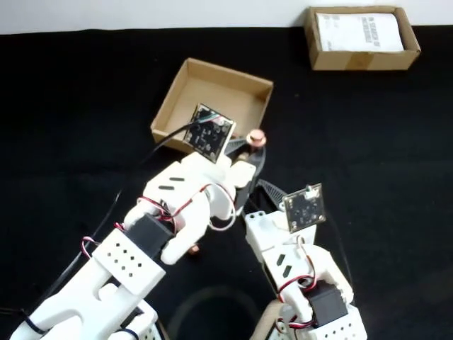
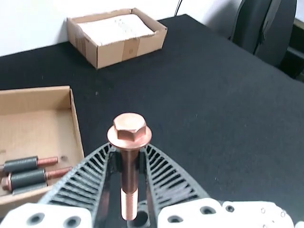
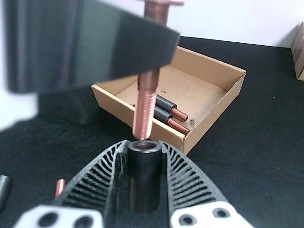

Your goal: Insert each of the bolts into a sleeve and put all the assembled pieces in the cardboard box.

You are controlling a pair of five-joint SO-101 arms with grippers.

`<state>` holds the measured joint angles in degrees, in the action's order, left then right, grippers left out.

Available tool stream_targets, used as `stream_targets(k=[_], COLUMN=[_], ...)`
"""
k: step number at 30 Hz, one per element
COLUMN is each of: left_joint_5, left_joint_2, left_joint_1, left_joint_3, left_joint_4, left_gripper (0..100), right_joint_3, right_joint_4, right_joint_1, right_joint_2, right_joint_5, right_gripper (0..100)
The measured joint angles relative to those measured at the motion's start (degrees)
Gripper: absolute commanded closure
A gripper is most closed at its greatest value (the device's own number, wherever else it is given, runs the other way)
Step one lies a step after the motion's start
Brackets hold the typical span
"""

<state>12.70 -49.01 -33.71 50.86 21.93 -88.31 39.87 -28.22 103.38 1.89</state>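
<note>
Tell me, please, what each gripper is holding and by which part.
The left gripper holds a copper bolt by its shank, just below the head; the right gripper holds a black sleeve upright by its sides.

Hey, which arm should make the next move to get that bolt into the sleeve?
Left. The left tool grips the bolt upright, its tip just over the sleeve held in the right tool, so lowering it looks simplest.

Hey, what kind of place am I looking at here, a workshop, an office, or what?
Probably an office or lab room used as a robot test bench: a black-covered table, an office chair past its edge, and a plain white wall behind.
</note>
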Motion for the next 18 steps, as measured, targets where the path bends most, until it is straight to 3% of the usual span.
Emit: stream_targets(k=[18], left_joint_5=[7.0], left_joint_2=[-1.1], left_joint_1=[-2.4], left_joint_3=[-0.1], left_joint_4=[2.8], left_gripper=[99], right_joint_3=[0.0], right_joint_4=[0.0], right_joint_1=[0.1], right_joint_2=[0.0], right_joint_5=[0.0], right_gripper=[99.1])
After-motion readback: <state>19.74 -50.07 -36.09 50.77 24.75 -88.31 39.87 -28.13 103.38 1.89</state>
